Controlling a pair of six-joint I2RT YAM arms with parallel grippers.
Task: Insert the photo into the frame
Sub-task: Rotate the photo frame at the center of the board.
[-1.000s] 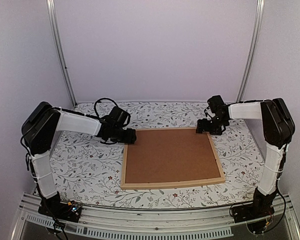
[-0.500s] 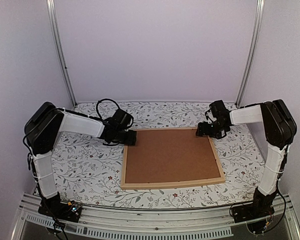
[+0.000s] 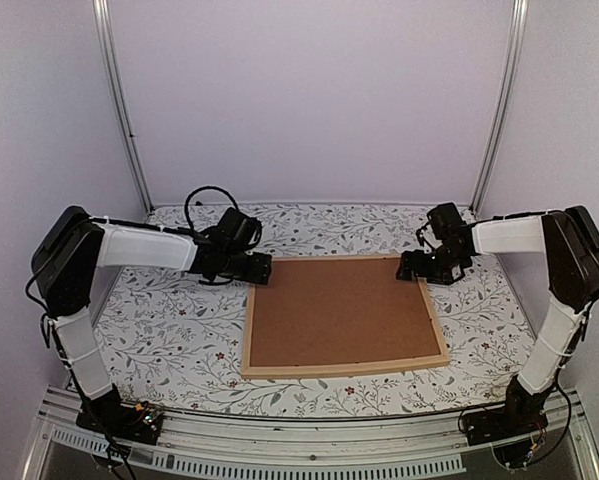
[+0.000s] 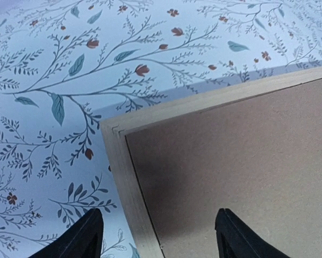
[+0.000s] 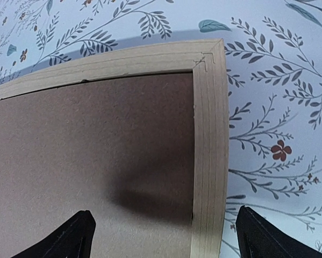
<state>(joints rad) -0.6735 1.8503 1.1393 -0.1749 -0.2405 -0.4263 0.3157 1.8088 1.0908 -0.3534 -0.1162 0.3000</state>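
The frame [image 3: 344,368] lies flat on the floral counter [image 3: 169,330], roughly midway between the two arms, with a plain brown backing board [image 3: 339,315] filling its opening. The photo is not visible in any view. It may sit beneath the board, but that cannot be told from here. The frame looks light and stiff. Its thin, pale wood strips are mitred at the corners, so it would likely rack or twist if lifted by a single corner. The smooth wood offers little for the pads to bite on. A safer hold would pinch one rail across its width, one fingertip outside on the counter side and one inside against the board, with both arms sharing the load. The board seems a thin, rigid sheet set lower than the rails, so it offers no edge to catch. A thin print would be floppy and easily creased, and is best handled by its margins. The left fingers [image 4: 91,242] stand well apart and hold nothing. They straddle the left rail just near of the far-left corner, one tip over the counter and the other over the board. The right fingers [image 5: 80,244] are likewise spread wide and empty, straddling the right rail below the far-right corner. Whether either pair touches the wood cannot be told.
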